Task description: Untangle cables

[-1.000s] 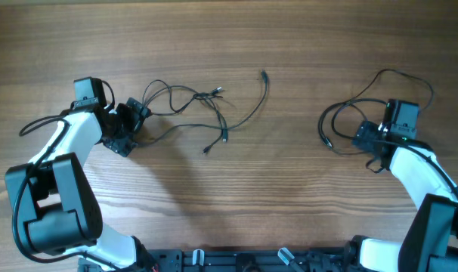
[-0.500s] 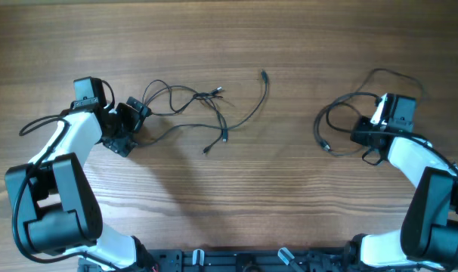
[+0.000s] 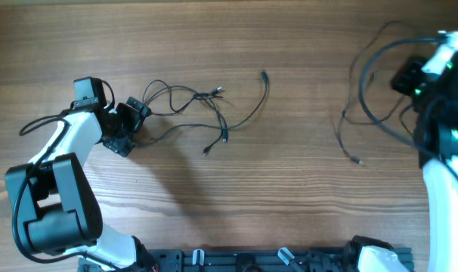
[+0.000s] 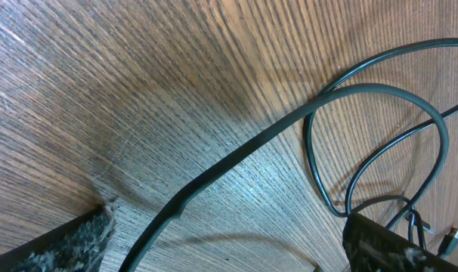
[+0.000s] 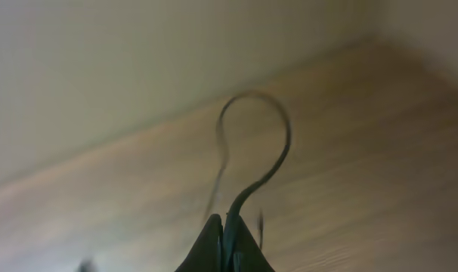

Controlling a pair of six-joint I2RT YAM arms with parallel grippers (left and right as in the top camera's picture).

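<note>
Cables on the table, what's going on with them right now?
The right tool is shut on one cable and holds it up off the table at the right side, its loose end dangling. The left tool sits open and low at the left end of the tangle, with a strand running between its fingers, not gripped. The tangle itself lies flat mid-table.
</note>
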